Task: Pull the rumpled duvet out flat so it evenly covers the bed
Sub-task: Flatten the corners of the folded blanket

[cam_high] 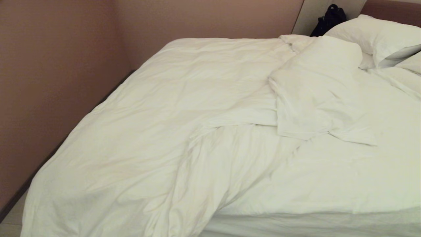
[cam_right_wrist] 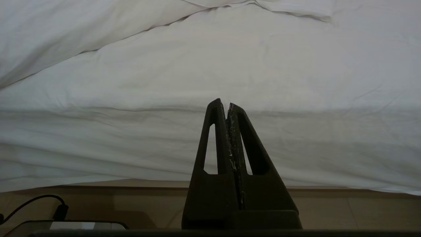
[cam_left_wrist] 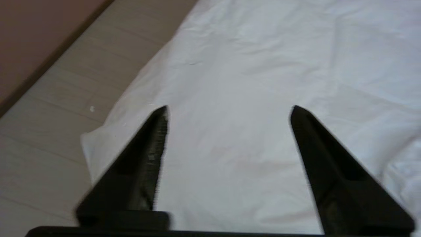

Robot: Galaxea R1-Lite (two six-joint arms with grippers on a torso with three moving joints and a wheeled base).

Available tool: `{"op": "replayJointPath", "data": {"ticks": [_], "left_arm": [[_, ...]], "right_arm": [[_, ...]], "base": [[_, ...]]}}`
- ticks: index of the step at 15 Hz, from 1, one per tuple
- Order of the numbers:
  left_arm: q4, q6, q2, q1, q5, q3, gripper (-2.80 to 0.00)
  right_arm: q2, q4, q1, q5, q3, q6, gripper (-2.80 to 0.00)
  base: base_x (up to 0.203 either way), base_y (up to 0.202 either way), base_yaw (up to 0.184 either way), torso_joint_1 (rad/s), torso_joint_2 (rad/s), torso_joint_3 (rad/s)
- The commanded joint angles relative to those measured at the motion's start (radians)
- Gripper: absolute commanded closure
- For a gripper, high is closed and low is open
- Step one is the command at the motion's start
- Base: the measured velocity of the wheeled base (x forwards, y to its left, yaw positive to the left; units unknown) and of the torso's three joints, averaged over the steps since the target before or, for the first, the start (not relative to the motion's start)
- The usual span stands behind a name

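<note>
**Left claw spread over the duvet corner, right one parked shut**

From my remote seat, the left gripper (cam_left_wrist: 229, 110) had its jaws spread wide with nothing between them, hovering over a corner of the duvet (cam_left_wrist: 250, 98) where it hung down near the pale wood floor (cam_left_wrist: 52, 108). The right gripper (cam_right_wrist: 227, 104) was clenched tight on nothing, sitting low in front of the side of the bed (cam_right_wrist: 210, 144).

Neither arm showed on the head cam. There the duvet (cam_high: 158, 131) covered the bed's left side, all the way along the brownish wall (cam_high: 49, 82), but was pulled off the near right part, leaving bare sheet. A folded-back flap (cam_high: 312, 98) lay bunched mid-bed, below the pillows (cam_high: 378, 36). A black bag (cam_high: 329, 18) sat behind them.
</note>
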Motion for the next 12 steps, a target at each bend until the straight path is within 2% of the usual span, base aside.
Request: {"op": "replayJointPath", "data": {"ticks": [1, 3, 6, 8, 10, 12], "left_arm": [[-0.001, -0.001, -0.036, -0.036, -0.004, 0.02, 0.0], [0.0, 0.0, -0.045, -0.084, -0.016, 0.031, 0.0], [0.01, -0.001, -0.08, -0.17, -0.067, 0.087, 0.0], [0.011, 0.002, -0.096, -0.23, -0.066, 0.114, 0.0], [0.015, 0.002, -0.105, -0.245, -0.065, 0.121, 0.0], [0.038, 0.005, -0.148, -0.331, -0.064, 0.152, 0.0]], "right_arm": [[0.0, 0.0, 0.0, 0.0, 0.0, 0.0, 0.0], [0.0, 0.0, 0.0, 0.0, 0.0, -0.002, 0.0], [0.0, 0.0, 0.0, 0.0, 0.0, 0.0, 0.0], [0.0, 0.0, 0.0, 0.0, 0.0, 0.0, 0.0], [0.0, 0.0, 0.0, 0.0, 0.0, 0.0, 0.0], [0.0, 0.0, 0.0, 0.0, 0.0, 0.0, 0.0]], "base": [[0.0, 0.0, 0.0, 0.0, 0.0, 0.0], [0.0, 0.0, 0.0, 0.0, 0.0, 0.0], [0.0, 0.0, 0.0, 0.0, 0.0, 0.0], [0.0, 0.0, 0.0, 0.0, 0.0, 0.0], [0.0, 0.0, 0.0, 0.0, 0.0, 0.0], [0.0, 0.0, 0.0, 0.0, 0.0, 0.0]]}}
